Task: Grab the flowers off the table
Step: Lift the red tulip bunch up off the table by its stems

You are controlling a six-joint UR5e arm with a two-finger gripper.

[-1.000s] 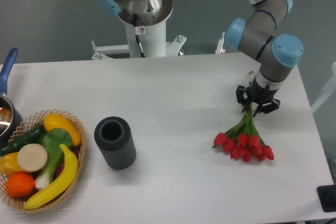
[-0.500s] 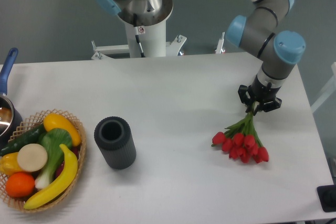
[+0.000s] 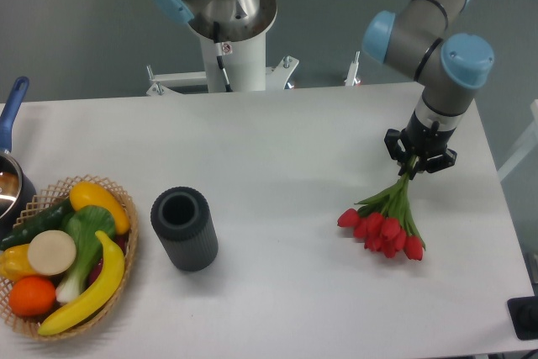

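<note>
The red tulips (image 3: 385,227) hang head-down from the gripper (image 3: 419,160), whose jaws are closed on the stem ends. The blooms sit at the right side of the white surface (image 3: 277,149); whether they touch it or hang just clear of it cannot be told. The bunch looks light and floppy, the thin stems likely to bend or slip, so the tied stem end seems the sound place to hold, never the soft heads. Well apart to the left stand a dark cylindrical vase (image 3: 184,229) and a basket of fruit and vegetables (image 3: 64,256).

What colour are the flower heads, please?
Red, on the flowers, seen in the fixed camera view.
</note>
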